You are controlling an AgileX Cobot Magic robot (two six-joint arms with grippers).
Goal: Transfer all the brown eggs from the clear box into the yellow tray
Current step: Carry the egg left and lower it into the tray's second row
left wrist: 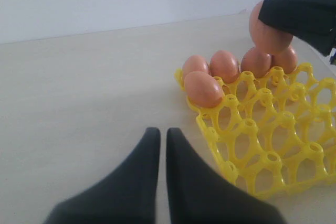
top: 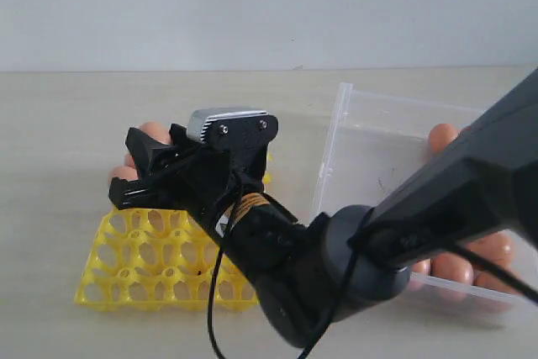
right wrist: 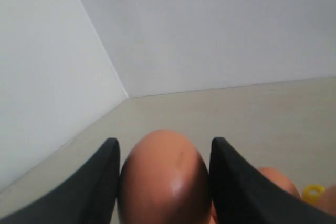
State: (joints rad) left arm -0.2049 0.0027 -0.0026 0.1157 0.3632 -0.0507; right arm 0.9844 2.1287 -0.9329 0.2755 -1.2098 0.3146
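My right gripper is shut on one brown egg, its black fingers pressed against both sides. In the left wrist view that held egg hangs just above the far corner of the yellow tray. Several brown eggs sit in the tray's cups along its far edge. In the exterior view the right gripper reaches across over the back left of the yellow tray, and the arm hides part of it. The clear box stands at the right with brown eggs inside. My left gripper is shut, empty, beside the tray.
The right arm slants across the clear box and the tray's right side, with a black cable hanging from it. Bare beige table lies left of the tray, and a white wall stands behind.
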